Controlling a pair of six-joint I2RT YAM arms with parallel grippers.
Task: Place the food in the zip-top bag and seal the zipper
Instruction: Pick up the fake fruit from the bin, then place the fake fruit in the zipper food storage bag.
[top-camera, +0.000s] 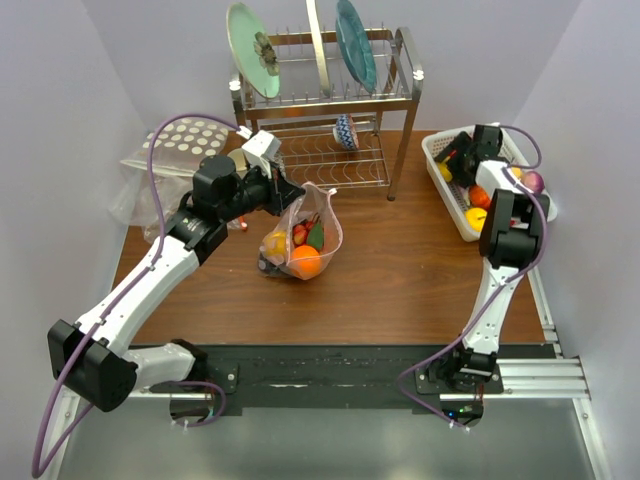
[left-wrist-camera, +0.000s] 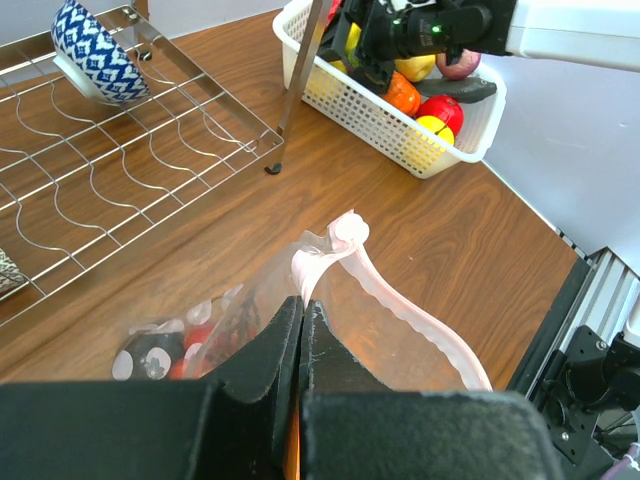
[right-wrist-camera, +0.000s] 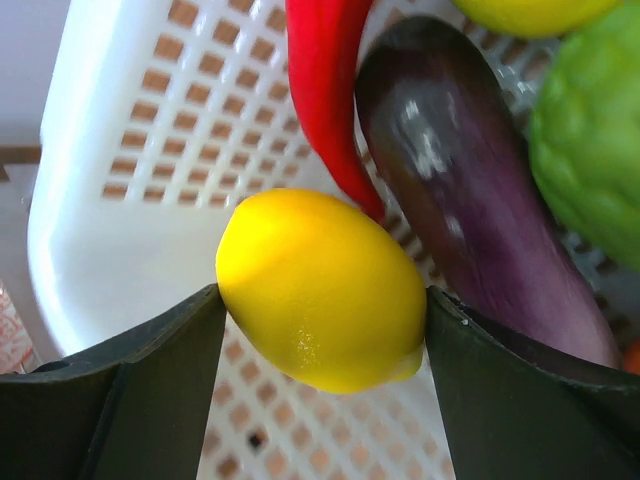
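The right gripper (right-wrist-camera: 322, 293) is reaching into the white basket (top-camera: 432, 150) at the far right corner of the table, its fingers pressing against both sides of a lemon (right-wrist-camera: 320, 290) that is lying beside an eggplant (right-wrist-camera: 480, 200) and a red pepper (right-wrist-camera: 325, 100). The lemon's long axis is running slantwise, almost finger to finger, with its nub pointing at the right finger, so the pads are bearing on glossy, tapering ends and it is probably risking a slip on the lift. The left gripper (left-wrist-camera: 300, 310), fingers pressed together, is pinching the bag (top-camera: 310, 235) by its zipper (left-wrist-camera: 400, 300) near the table's middle. With one pinch holding it, the mouth is gaping upward and toward the right edge, and may be sagging too narrow for a clean drop.
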